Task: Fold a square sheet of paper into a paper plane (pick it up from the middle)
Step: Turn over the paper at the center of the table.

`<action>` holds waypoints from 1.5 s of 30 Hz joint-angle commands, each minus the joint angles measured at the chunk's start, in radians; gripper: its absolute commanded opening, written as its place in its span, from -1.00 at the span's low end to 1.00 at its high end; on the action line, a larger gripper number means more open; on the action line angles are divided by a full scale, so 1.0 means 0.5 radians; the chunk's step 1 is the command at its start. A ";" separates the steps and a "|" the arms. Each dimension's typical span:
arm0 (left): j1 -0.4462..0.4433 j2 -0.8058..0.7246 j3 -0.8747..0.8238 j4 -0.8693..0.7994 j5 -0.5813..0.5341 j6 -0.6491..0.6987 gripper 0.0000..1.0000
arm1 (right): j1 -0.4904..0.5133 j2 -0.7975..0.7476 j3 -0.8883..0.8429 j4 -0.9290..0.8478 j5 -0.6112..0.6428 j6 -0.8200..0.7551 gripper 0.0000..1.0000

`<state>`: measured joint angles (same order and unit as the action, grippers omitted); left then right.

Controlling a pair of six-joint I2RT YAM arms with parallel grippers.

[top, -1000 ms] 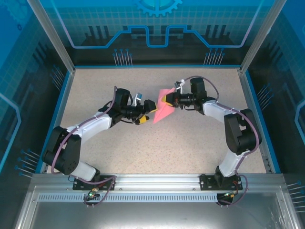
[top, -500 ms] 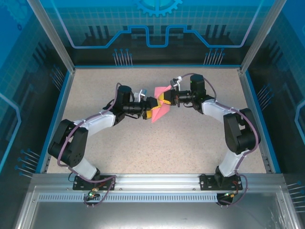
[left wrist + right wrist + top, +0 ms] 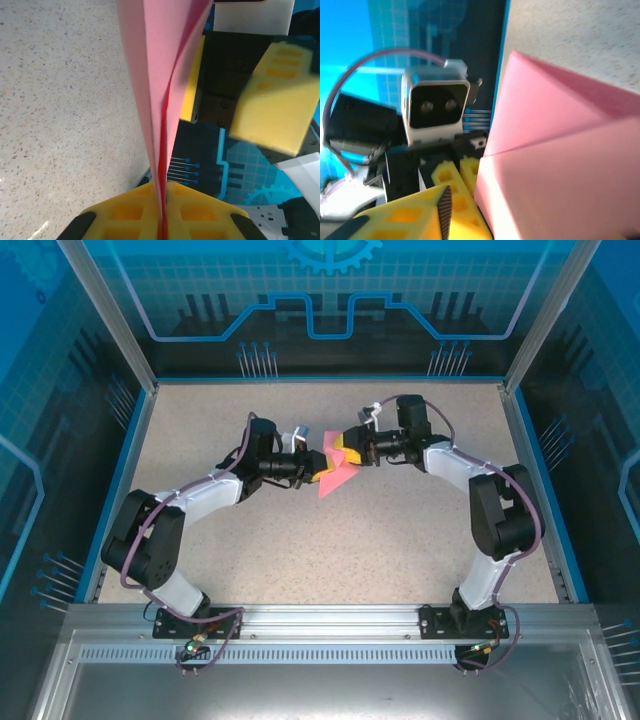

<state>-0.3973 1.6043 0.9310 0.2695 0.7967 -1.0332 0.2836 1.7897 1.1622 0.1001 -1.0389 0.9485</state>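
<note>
The pink-red sheet of paper (image 3: 336,478) is folded along a centre crease into a pointed shape and hangs in the air above the middle of the table. My left gripper (image 3: 317,468) is shut on its folded edge; in the left wrist view the yellow jaws (image 3: 164,212) pinch the layers together and the paper (image 3: 155,75) rises away from them. My right gripper (image 3: 344,452) faces it from the right, open, its yellow fingers (image 3: 272,107) spread apart beside the paper. In the right wrist view the paper (image 3: 560,165) hangs to the right of one finger (image 3: 405,220).
The speckled table (image 3: 330,550) is walled by a blue rim (image 3: 115,490) and a metal frame post (image 3: 110,315). Both arms reach inward and meet near the table's middle. The left wrist camera (image 3: 435,107) sits close in front of the right gripper.
My left gripper moved right onto the paper and shut on its folded edge. My right gripper, shut on the paper before, has opened and let go.
</note>
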 commanded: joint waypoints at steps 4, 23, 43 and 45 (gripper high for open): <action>-0.026 -0.054 0.356 -1.305 -0.709 0.632 -0.88 | -0.157 -0.196 0.043 -0.832 0.584 -0.554 0.29; -0.606 0.873 1.485 -2.973 -2.800 0.591 -0.84 | -0.013 -0.572 -0.362 -1.032 1.702 -0.588 0.51; 0.031 0.062 0.467 -1.479 -1.282 0.532 0.85 | 0.696 -0.274 -0.237 -0.790 1.822 -0.499 0.20; 0.134 -0.034 0.337 -1.470 -1.317 0.509 0.89 | 0.825 -0.134 -0.115 -0.756 1.782 -0.492 0.06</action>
<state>-0.3717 1.6524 1.1690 -0.5053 0.1200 -0.7422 0.6239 1.6558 1.0309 -0.3237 -0.1368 0.6949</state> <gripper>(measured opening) 0.940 0.550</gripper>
